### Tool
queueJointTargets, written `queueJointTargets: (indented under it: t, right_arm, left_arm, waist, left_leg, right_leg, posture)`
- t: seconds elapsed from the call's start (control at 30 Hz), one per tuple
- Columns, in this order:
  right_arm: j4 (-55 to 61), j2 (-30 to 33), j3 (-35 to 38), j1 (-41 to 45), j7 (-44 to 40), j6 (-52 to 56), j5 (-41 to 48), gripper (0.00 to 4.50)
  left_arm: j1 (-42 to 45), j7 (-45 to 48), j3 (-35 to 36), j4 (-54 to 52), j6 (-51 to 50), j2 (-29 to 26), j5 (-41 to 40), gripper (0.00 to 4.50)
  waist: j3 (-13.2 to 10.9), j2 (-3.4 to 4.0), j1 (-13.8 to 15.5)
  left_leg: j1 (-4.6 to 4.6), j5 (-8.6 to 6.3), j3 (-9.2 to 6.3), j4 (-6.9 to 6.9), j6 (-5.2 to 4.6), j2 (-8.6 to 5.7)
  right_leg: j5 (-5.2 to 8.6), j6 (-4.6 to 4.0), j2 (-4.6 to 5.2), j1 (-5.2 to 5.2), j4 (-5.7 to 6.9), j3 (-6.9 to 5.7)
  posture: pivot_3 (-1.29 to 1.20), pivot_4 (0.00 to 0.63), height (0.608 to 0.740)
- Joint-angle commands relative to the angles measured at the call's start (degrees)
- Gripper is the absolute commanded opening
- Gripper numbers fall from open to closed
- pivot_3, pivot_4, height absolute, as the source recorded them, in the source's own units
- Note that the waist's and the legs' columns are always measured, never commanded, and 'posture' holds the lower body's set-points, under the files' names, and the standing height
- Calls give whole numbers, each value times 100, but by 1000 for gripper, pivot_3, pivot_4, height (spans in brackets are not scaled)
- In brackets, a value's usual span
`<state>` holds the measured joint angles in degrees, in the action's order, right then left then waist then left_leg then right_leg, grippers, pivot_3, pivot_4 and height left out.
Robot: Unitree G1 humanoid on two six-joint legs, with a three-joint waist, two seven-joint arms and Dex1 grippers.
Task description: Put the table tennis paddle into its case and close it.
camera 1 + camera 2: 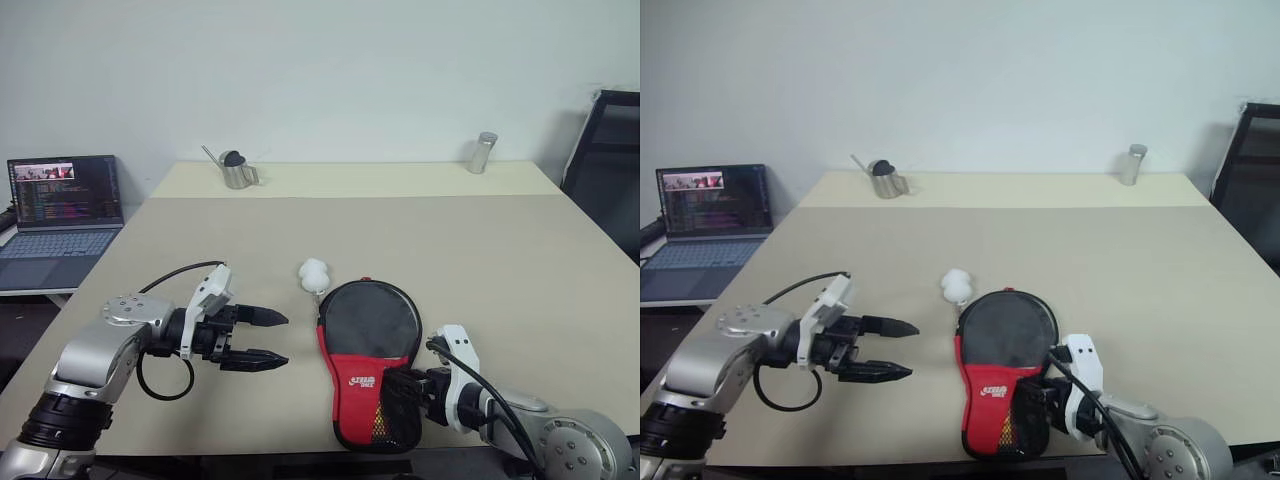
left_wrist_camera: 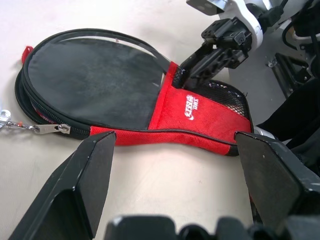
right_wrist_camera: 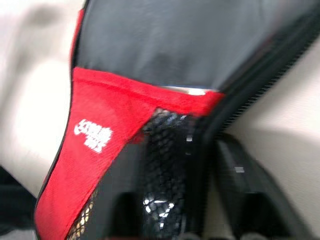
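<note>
Now, left gripper (image 1: 268, 339) level, jaws wide, R gripper (image 1: 400, 391) at case (image 1: 365, 360) mesh edge.

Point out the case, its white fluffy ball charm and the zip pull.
case (image 1: 362, 380): left eye view, on the red panel.
white fluffy ball charm (image 1: 313, 272): left eye view, its middle.
zip pull (image 2: 49, 129): left wrist view, the metal tab.

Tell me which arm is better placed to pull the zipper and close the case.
Left, probably. The left claw hangs open beside the case, and the zipper pull lies on its side of the round end. The right claw is at the handle end by the mesh pocket, better suited to steadying.
</note>
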<state>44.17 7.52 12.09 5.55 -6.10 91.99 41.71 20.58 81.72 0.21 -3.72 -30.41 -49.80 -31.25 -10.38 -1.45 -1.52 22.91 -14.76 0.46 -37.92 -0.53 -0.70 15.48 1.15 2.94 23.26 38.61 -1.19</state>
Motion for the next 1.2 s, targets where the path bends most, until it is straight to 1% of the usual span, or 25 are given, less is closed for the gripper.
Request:
queueJointTargets:
  t: [0.03, 0.07, 0.13, 0.23, 0.4, 0.47, 0.6, 0.67, 0.7, 0.8, 0.9, 0.97, 1.03, 1.2]
  right_arm:
    - [410, 486, -38, -72, -338, -280, 69, 3395]
    - [471, 645, -95, -101, -441, -422, 67, 3767]
    - [547, 781, 19, -129, -717, -651, 237, 4462]
    - [525, 1114, 276, 14, -1134, -1045, 408, 4462]
    - [284, 1502, 427, 287, -1584, -1503, 707, 4462]
    - [173, 1663, 293, 511, -1797, -1772, 754, 4462]
    - [-283, 1964, -366, 930, -1944, -2509, 213, 4462]
    - [-489, 1964, -629, 1054, -1942, -2716, 78, 4462]
    - [-594, 1954, -780, 1119, -1936, -2824, -21, 4462]
    - [-931, 1877, -1290, 1262, -1947, -3269, -412, 4462]
    - [-1083, 1844, -1546, 1269, -1962, -3544, -615, 4462]
    - [-1133, 1818, -1632, 1268, -1951, -3635, -682, 4462]
    - [-1154, 1793, -1711, 1215, -1950, -3719, -760, 4500]
    - [-1201, 1710, -1884, 1181, -1927, -3858, -912, 4500]
  left_arm:
    - [-41, -86, 154, -48, 39, -5, -58, 4133]
    - [-54, -113, 176, -54, 19, 5, -83, 4133]
    - [-78, -241, 244, -70, -32, 54, -138, 4133]
    - [-74, -536, 330, -71, -120, 182, -177, 4133]
    - [13, -849, 392, -54, -221, 315, -148, 4133]
    - [136, -1136, 434, 44, -169, 440, -64, 4133]
    - [527, -2095, 450, 475, 183, 787, 470, 4133]
    - [657, -2371, 440, 648, 302, 900, 633, 4133]
    - [733, -2522, 419, 741, 284, 946, 711, 4133]
    - [1032, -2880, 221, 1039, 193, 1153, 948, 4133]
    - [1389, -3231, 54, 1513, 168, 1448, 1219, 4133]
    - [1573, -3295, 26, 1776, 165, 1601, 1274, 4133]
    - [1890, -3344, -37, 2279, 195, 1836, 1353, 4488]
    - [2664, -3546, -297, 3729, 701, 2338, 1872, 4496]
  waist:
    - [0, 0, 5]
    - [-1, -1, 6]
    - [-1, -1, 1]
    - [-1, -1, -1]
    - [-3, -4, -5]
    - [-3, -5, -2]
    - [-4, -9, 6]
    - [-5, -10, 7]
    - [-5, -10, 6]
    - [-5, -10, 7]
    - [-6, -11, 18]
    - [-6, -14, 29]
    - [-6, -15, 45]
    - [-7, -17, 102]
  left_leg:
    - [1, 0, 0, -1, 0, 0]
    - [1, 0, 0, -1, 0, 0]
    - [2, 0, 0, 0, 0, 0]
    - [1, 0, -2, 2, 0, 4]
    - [1, 0, -2, 0, 0, 4]
    - [0, 0, -2, 0, 0, 4]
    - [0, 0, -3, -3, 0, 3]
    - [0, 0, -2, -3, 0, 3]
    - [1, 0, -2, -2, 0, 3]
    - [3, 0, -2, -1, 0, 3]
    - [4, 0, -3, -1, 0, 1]
    - [6, 0, -6, -3, 0, -2]
    - [6, 0, -6, -3, 0, -2]
    - [6, 0, -9, -5, 0, -4]
  right_leg:
    - [0, 1, 0, 0, -1, 0]
    - [1, 3, 0, -1, -3, 0]
    - [6, 11, 0, 0, -4, -1]
    - [7, 13, -4, 0, -3, -2]
    - [7, 13, -4, -1, -3, -2]
    - [7, 12, -5, 0, -2, -2]
    - [6, 13, -5, -3, -2, -4]
    - [3, 8, -5, -3, -2, -3]
    - [-6, -7, -5, -3, -2, -3]
    - [-9, -12, -5, 0, -1, -4]
    - [-9, -13, -4, -1, -1, -5]
    - [-9, -12, -2, -1, 0, -8]
    - [-10, -12, -1, -1, 1, -8]
    - [-10, -13, -2, -1, 3, -14]
  posture:
    - [0, 150, 740]
    - [0, 150, 740]
    - [0, 150, 740]
    - [0, 150, 740]
    - [0, 150, 740]
    - [0, 150, 740]
    - [0, 150, 740]
    - [0, 150, 740]
    - [0, 150, 740]
    - [0, 150, 740]
    - [0, 150, 740]
    - [0, 150, 740]
    - [0, 150, 740]
    - [0, 150, 740]
